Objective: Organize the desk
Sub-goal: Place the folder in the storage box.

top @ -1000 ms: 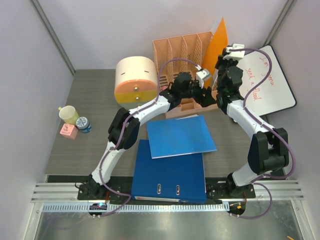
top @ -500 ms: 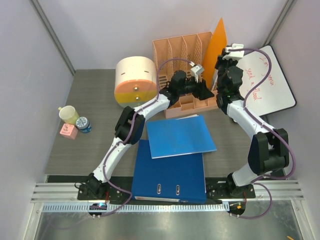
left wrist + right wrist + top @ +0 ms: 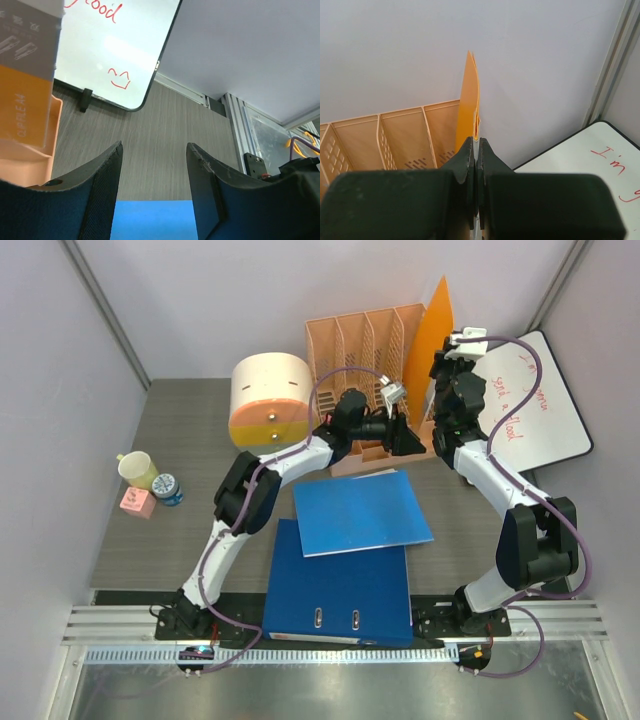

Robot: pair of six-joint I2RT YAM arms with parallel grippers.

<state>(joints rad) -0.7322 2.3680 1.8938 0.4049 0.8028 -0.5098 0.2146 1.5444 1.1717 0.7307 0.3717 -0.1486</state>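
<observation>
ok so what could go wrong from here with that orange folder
1. The right gripper pinches only one edge of the thin orange folder, so it may flex or slip and land outside the peach file organizer, toward the whiteboard.
2. The open left gripper hangs close to the organizer and the right gripper; they could collide or shove the organizer.

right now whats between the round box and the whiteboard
The peach rack, with the orange folder at its end nearest the whiteboard. The top view shows it.
</observation>
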